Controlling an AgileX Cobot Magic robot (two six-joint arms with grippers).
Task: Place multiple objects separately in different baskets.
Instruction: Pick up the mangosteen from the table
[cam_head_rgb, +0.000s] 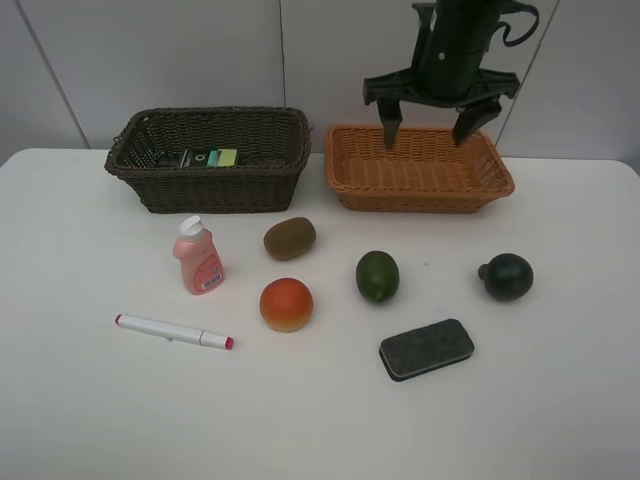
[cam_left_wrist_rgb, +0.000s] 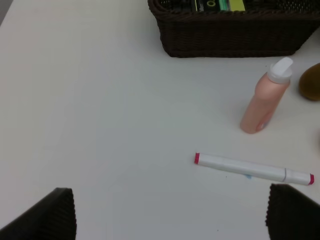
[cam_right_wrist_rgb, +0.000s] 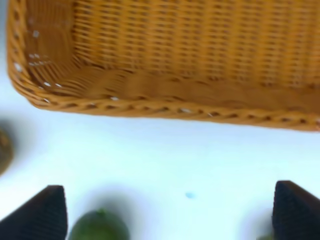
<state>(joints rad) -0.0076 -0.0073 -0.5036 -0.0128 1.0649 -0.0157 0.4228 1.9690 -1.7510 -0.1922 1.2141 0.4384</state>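
A dark-green box (cam_head_rgb: 200, 157) lies in the deep dark-brown wicker basket (cam_head_rgb: 210, 190), just beside the shallow orange-tan wicker basket (cam_head_rgb: 420, 192) on the white table (cam_head_rgb: 80, 400). The right arm's fingers (cam_head_rgb: 388, 125) hang wide apart in the air near the latter, holding nothing. The left arm's fingers (cam_left_wrist_rgb: 55, 215), equally wide, hover empty near the white pink-tipped marker (cam_head_rgb: 172, 331).

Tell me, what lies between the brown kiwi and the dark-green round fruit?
The green fruit lies between them on the table, touching neither. The exterior high view shows this.
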